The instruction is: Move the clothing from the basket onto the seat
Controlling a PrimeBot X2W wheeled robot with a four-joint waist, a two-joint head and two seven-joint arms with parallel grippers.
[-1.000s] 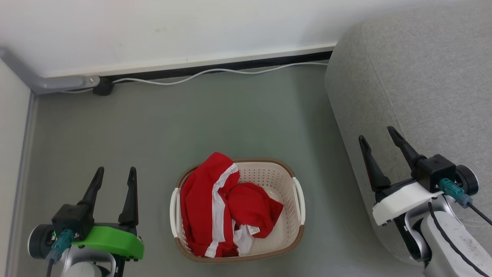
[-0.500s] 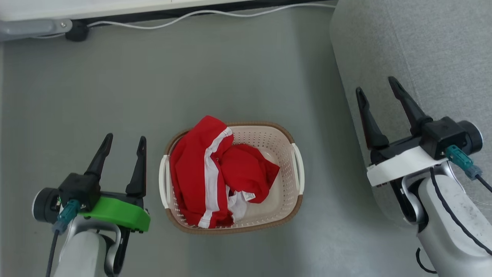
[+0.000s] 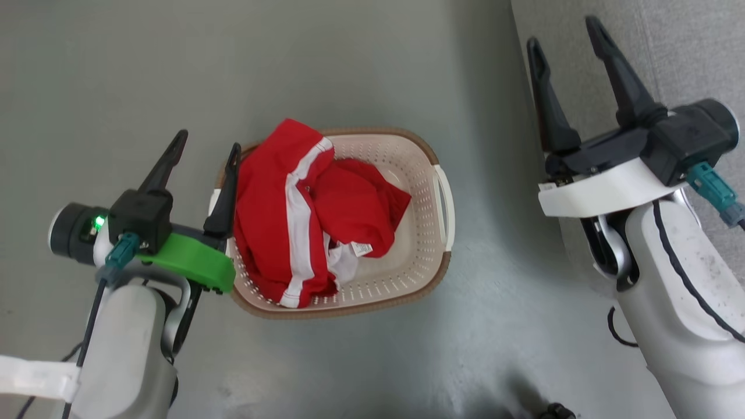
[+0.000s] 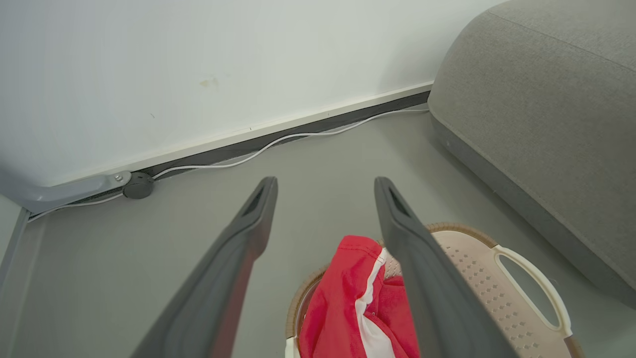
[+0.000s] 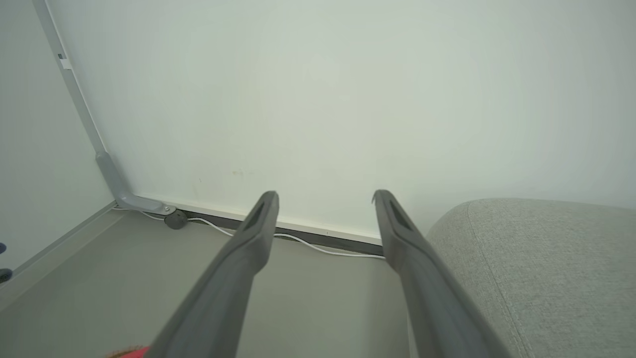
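Note:
Red clothing with white stripes and a small white label is heaped in the left half of the cream basket on the floor. One fold hangs over the basket's far left rim, where the left wrist view shows the clothing and the basket. My left gripper is open just left of the basket, its right finger over the rim by the cloth. My right gripper is open and empty, up by the edge of the grey seat. The seat fills the right side.
A white cable runs along the dark skirting below the white wall. A grey metal bracket and a round black plug sit in the corner. Grey floor surrounds the basket.
The head camera has tilted down, so the wall and cable have left its view. My left gripper has come in against the basket's left rim. The right gripper has moved level beside the seat.

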